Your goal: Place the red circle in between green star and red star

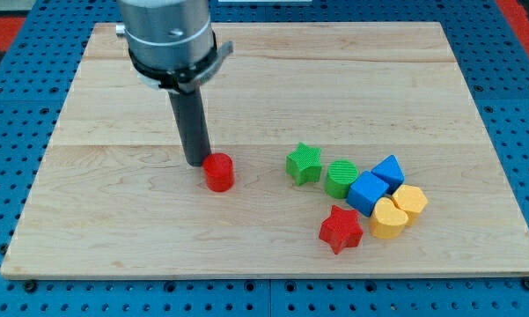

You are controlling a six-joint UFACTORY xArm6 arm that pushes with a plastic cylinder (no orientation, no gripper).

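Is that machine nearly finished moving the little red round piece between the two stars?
Not yet. Done: my tip is at the red circle, on its left side. In hand: pushing it toward the view's right. Left: it still sits well left of the green star and red star, whose gap stays unfilled.

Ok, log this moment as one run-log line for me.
my tip: touching red circle, on its left | green star and red star: right of circle, apart | circle not yet between them
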